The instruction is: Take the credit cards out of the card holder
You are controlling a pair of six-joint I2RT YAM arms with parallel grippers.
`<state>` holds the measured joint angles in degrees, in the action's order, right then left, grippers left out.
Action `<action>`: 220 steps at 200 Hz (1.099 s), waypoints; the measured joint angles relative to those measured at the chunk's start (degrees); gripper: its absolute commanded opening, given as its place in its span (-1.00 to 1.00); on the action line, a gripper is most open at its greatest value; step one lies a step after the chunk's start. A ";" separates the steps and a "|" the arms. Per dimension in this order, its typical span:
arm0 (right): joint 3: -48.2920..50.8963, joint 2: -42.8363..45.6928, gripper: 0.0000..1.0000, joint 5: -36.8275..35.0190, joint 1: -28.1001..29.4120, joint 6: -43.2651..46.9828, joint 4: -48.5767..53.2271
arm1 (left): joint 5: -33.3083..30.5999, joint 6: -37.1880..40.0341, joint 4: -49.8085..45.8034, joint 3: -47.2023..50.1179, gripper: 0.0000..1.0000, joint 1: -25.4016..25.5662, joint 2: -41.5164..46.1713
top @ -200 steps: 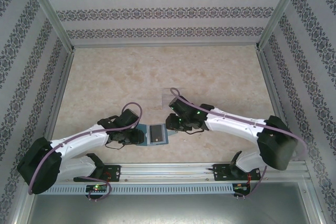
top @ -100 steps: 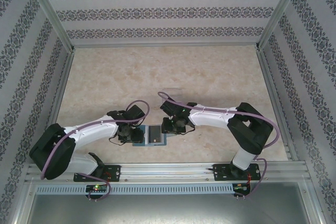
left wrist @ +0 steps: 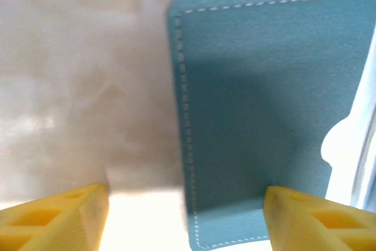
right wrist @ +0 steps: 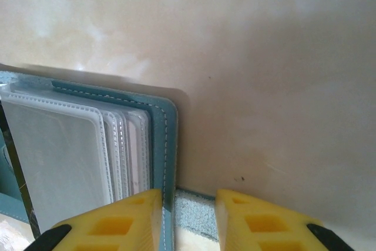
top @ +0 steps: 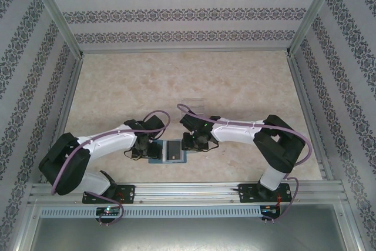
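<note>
The teal-blue card holder [top: 160,158] lies open on the table between the two arms, and a dark card [top: 174,149] shows in its middle. My left gripper [top: 154,150] is open over its left flap [left wrist: 252,116]. The flap's stitched edge runs up between the two yellow fingers [left wrist: 53,218], which hold nothing. My right gripper [top: 189,144] stands at the holder's right edge [right wrist: 161,145], its jaws a narrow gap apart over that edge and a grey speckled strip [right wrist: 197,213]. Clear sleeves fill the inside, and a pale pinkish card [right wrist: 136,151] sits in one.
A clear plastic box [top: 192,103] stands just behind the right wrist. Patterned walls with metal posts close in the table on three sides. A metal rail [top: 194,189] carrying the arm bases runs along the near edge. Bare table stretches to the back.
The left gripper's jaws have spread wider and it has shifted slightly right over the flap. The right arm came down at the holder's right edge.
</note>
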<state>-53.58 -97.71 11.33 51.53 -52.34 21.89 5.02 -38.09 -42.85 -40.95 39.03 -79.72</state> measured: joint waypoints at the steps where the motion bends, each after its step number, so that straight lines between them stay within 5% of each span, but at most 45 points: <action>1: 0.02 0.00 -0.36 0.00 0.00 0.00 -0.02 | -0.04 0.00 -0.09 0.00 0.48 0.00 0.09; 54: 1.22 1.57 -0.38 -1.44 0.00 -0.22 -0.50 | -1.88 0.00 -2.23 -3.80 0.45 0.00 8.35; 107: 1.27 3.45 -0.41 -2.25 0.37 -0.63 -0.57 | 1.07 -1.09 -1.14 -6.47 0.02 0.00 11.17; 173: 1.66 3.61 -0.42 -2.27 1.25 -2.32 -1.46 | 11.37 -3.34 9.57 -6.16 -0.30 0.00 7.89; 220: 2.62 3.61 -0.43 -1.97 1.62 -3.45 -3.39 | 12.33 -4.24 12.02 -3.13 -0.35 -0.04 5.18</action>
<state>-50.96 -94.11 9.37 53.15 -55.79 18.50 17.34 -42.33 -30.83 -44.07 38.98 -74.54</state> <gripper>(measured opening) 0.291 0.317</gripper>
